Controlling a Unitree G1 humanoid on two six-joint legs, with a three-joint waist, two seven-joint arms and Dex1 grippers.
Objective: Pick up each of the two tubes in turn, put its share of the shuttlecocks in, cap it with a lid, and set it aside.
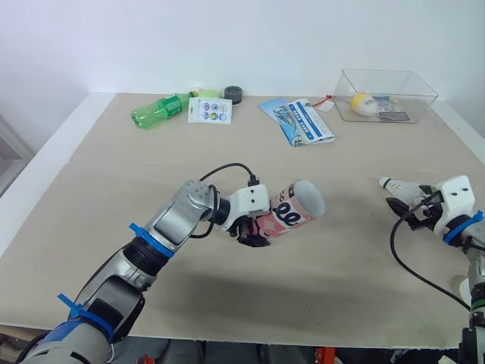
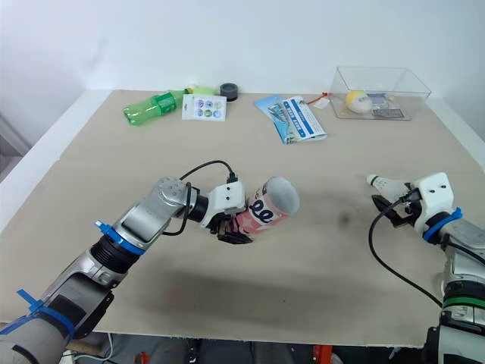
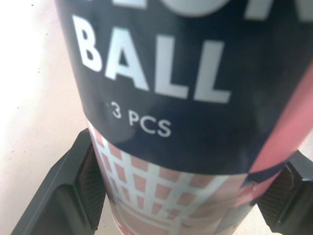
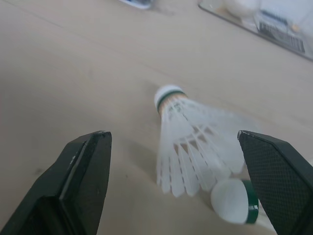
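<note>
Clamps the pink-and-navy cardboard tube [image 1: 294,209] in the left gripper [image 1: 252,230]; poises the right gripper [image 1: 407,206] at a white feather shuttlecock [image 1: 397,186].

Grips the tube low on its body, black fingers [image 3: 73,191] pressed against both sides, jaws shut tight on it. Holds it tilted over the tan tabletop [image 1: 227,167], open mouth raised toward the robot's right. Spreads the right jaws wide apart, well to the right of the tube, just short of the shuttlecock lying on its side, green-banded cork pointing back toward the tube. Shows a second green-banded white cork [image 4: 234,200] farther right of the tube. Notes beyond the tube: a green plastic bottle [image 1: 159,110] far left, a blue printed leaflet [image 1: 299,121] straight back, a clear plastic box [image 1: 385,95] far right.
</note>
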